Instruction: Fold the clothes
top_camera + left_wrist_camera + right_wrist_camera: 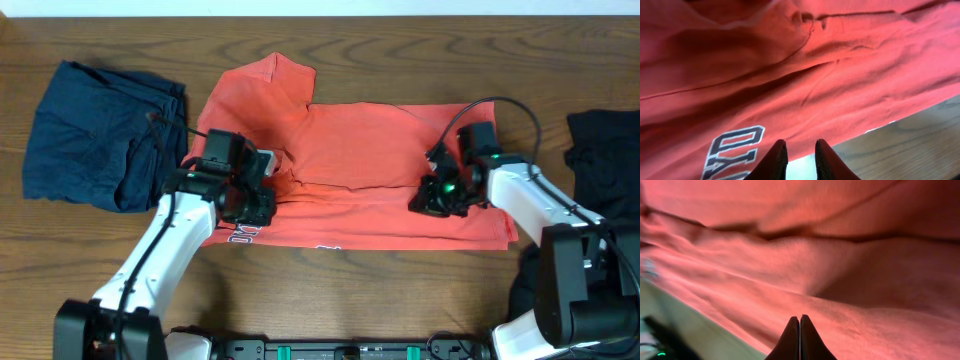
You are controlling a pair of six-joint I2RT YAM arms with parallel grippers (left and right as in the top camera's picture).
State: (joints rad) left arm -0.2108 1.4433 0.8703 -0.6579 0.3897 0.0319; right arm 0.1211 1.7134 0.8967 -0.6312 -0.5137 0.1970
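Observation:
The coral-red T-shirt (370,150) lies across the middle of the table, its upper part folded down over the lower part and one sleeve sticking up at the back left. White-edged dark lettering (735,150) shows near its front left hem. My left gripper (258,208) hovers over that left end; in the left wrist view its fingertips (799,145) stand a little apart with nothing between them, just past the shirt's hem. My right gripper (425,200) rests on the shirt's right half, and in the right wrist view (800,317) its jaws are pressed together, empty, over the red cloth (840,255).
A navy garment (100,135) lies folded at the back left of the wooden table (400,300). A black garment (605,150) lies at the right edge. Bare wood (920,145) shows in front of the shirt's hem.

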